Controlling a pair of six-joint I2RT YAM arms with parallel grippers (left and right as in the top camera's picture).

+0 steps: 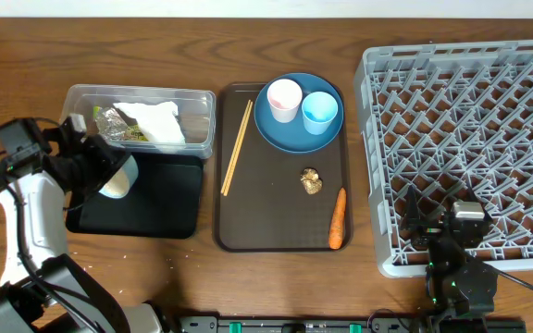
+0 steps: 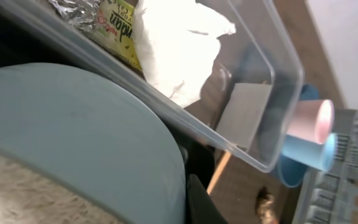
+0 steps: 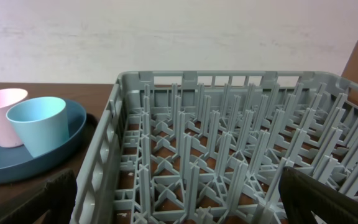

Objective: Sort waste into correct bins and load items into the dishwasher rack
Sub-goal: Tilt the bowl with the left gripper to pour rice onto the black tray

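My left gripper (image 1: pixel 107 169) is shut on the rim of the light blue bowl (image 1: pixel 118 174) and holds it tilted over the black tray (image 1: pixel 160 203). White rice (image 2: pixel 17 190) shows inside the bowl (image 2: pixel 86 124). The clear tub (image 1: pixel 197 116) holds the white tissue (image 1: pixel 160 123), foil wrapper (image 1: pixel 109 117) and yellow-green packet (image 1: pixel 130 134). On the dark-blue plate (image 1: pixel 294 134) stand the pink cup (image 1: pixel 283 98) and light blue cup (image 1: pixel 320 111). The chopsticks (image 1: pixel 237 146), brown lump (image 1: pixel 311 181) and carrot (image 1: pixel 338 219) lie on the brown tray. My right gripper (image 1: pixel 440 220) is open and empty over the front left of the grey rack (image 1: pixel 470 111).
The brown serving tray (image 1: pixel 271 213) lies between the black tray and the rack. In the right wrist view the rack's prongs are just ahead, with the plate (image 3: pixel 48 158) and both cups to their left.
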